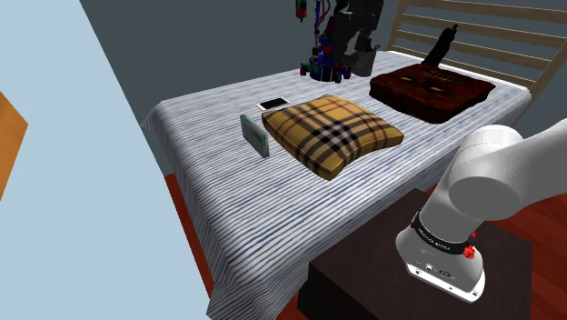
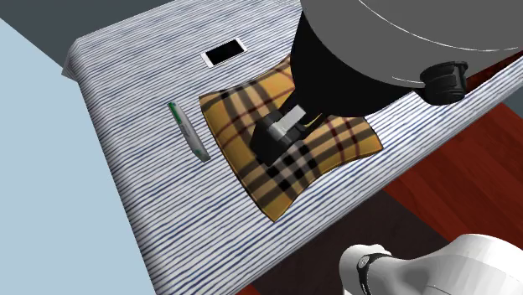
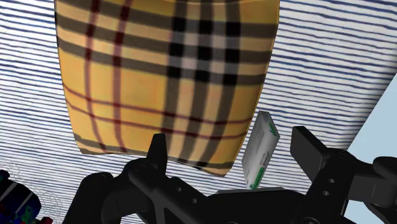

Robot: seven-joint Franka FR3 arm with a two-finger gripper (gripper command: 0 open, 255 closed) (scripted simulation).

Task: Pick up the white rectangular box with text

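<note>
On the striped bed [image 1: 209,182], the box [image 1: 255,135] stands on edge just left of the plaid pillow [image 1: 332,134] (shoulder view's left). Above the pillow hovers the claw [image 3: 231,141], fingers spread wide, holding nothing.

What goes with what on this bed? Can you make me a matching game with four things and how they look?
Things:
1. box
2. phone
3. cushion next to the box
4. far cushion

Looks:
A. dark reddish brown
B. yellow with dark checks
C. white with green, standing on its edge
D. lying flat, black screen

Pairs: 1-C, 2-D, 3-B, 4-A.
</note>
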